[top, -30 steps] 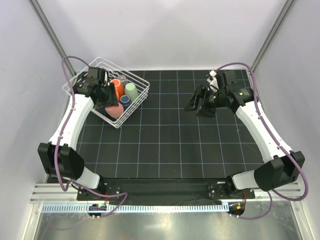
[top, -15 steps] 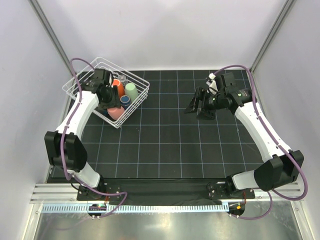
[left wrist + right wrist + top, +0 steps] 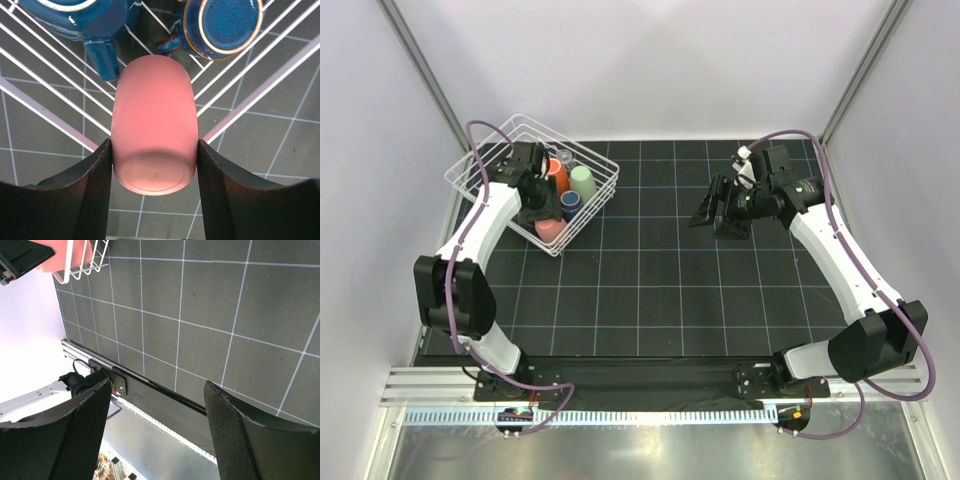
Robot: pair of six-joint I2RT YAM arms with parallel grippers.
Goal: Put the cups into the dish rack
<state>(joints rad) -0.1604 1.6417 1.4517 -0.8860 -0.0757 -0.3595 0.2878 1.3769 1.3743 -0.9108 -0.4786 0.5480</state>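
Observation:
The white wire dish rack (image 3: 478, 172) stands at the far left. In it are an orange cup (image 3: 558, 176), a pale green cup (image 3: 583, 182), a dark blue mug (image 3: 570, 200) and a clear glass (image 3: 565, 160). My left gripper (image 3: 544, 214) is shut on the pink cup (image 3: 552, 229) at the rack's near corner. In the left wrist view the pink cup (image 3: 152, 130) sits between both fingers (image 3: 97, 195), base toward the camera, above the rack wires (image 3: 45, 115), with two blue mugs (image 3: 222, 22) beyond. My right gripper (image 3: 715, 210) is open and empty above the mat, as the right wrist view (image 3: 157, 430) shows.
A black gridded mat (image 3: 660, 270) covers the table. The rack's near corner (image 3: 82, 265) and the pink cup (image 3: 55, 262) show in the right wrist view. A metal rail (image 3: 650, 400) runs along the near edge. White walls enclose the sides.
My left arm has lowered the pink cup at the rack's near corner. My right gripper held still.

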